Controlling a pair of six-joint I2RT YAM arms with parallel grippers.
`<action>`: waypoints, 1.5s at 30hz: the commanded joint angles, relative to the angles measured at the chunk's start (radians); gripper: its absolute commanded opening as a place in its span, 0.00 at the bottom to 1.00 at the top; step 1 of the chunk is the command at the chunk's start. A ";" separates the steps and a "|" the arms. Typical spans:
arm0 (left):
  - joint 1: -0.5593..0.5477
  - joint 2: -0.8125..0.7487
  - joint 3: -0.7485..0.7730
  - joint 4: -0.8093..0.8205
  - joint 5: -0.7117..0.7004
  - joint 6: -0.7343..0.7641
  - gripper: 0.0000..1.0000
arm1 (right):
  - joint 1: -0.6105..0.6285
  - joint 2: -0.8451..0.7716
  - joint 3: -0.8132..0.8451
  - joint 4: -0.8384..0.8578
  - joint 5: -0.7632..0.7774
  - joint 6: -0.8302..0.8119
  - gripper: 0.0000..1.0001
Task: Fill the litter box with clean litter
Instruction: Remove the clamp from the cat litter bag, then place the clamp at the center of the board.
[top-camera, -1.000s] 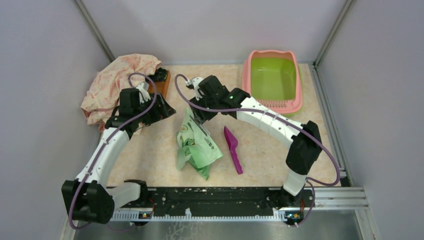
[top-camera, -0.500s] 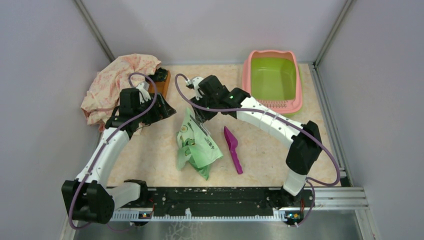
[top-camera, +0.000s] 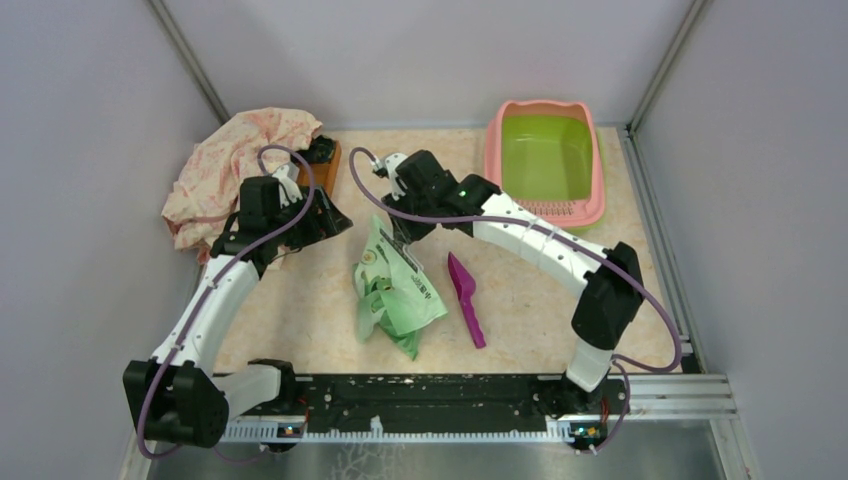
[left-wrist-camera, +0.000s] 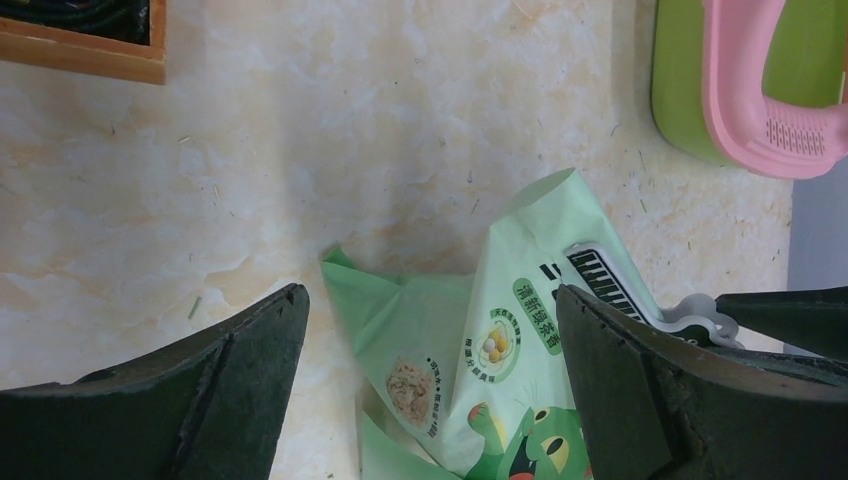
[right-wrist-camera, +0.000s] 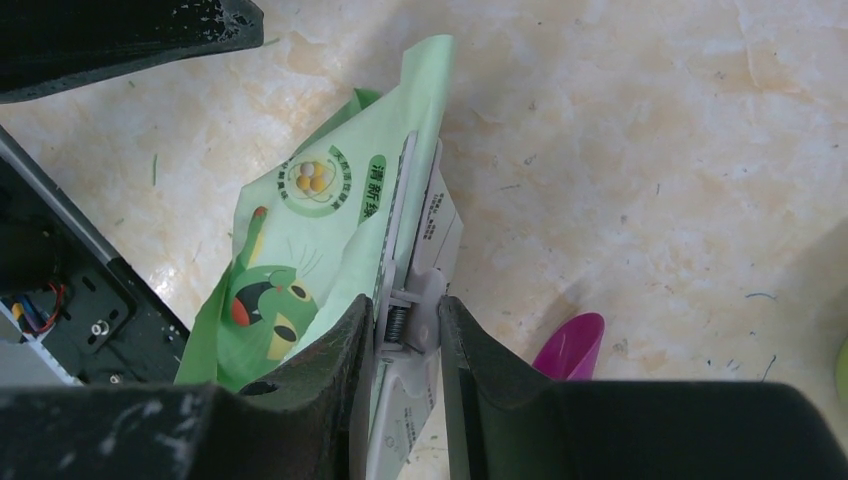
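Two grippers sit over the middle of the worktop (top-camera: 300, 310), and the right gripper (right-wrist-camera: 407, 318) is the one that matters. Its fingers (right-wrist-camera: 355, 340) are drawn in to a narrow gap around the spring end of the white clip (right-wrist-camera: 398, 200) that seals the green bag (right-wrist-camera: 300, 230). Both pads look to be touching the clip's sides. The clip's long bar runs straight away from the fingers along the bag's mouth, so I am pinching across its short width at the hinge.

The bag lies flat, its long axis running from that clipped far end back towards the near edge. The left gripper (left-wrist-camera: 428, 330) hangs just beside the same far end, jaws spread as wide as they go and holding nothing. It is the free arm for pinning the bag if the clip drags it.

The litter box (top-camera: 495, 150) stands in the far right corner, well apart from the bag, and its lime-green basin (top-camera: 545, 155) shows bare plastic. I see no clean litter anywhere; I judge it is inside the clipped bag. The purple scoop (top-camera: 465, 298) lies just to the right of the bag, untouched and empty as far as I can tell.
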 joint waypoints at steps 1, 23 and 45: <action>-0.007 -0.008 0.016 0.000 0.001 0.016 0.99 | 0.016 -0.039 0.083 0.003 0.012 0.013 0.00; -0.009 -0.033 0.000 -0.010 -0.003 0.024 0.99 | 0.015 -0.090 0.244 -0.075 0.061 0.024 0.00; -0.009 -0.083 -0.024 0.006 0.055 0.048 0.99 | -0.099 -0.202 -0.016 -0.069 0.228 -0.020 0.00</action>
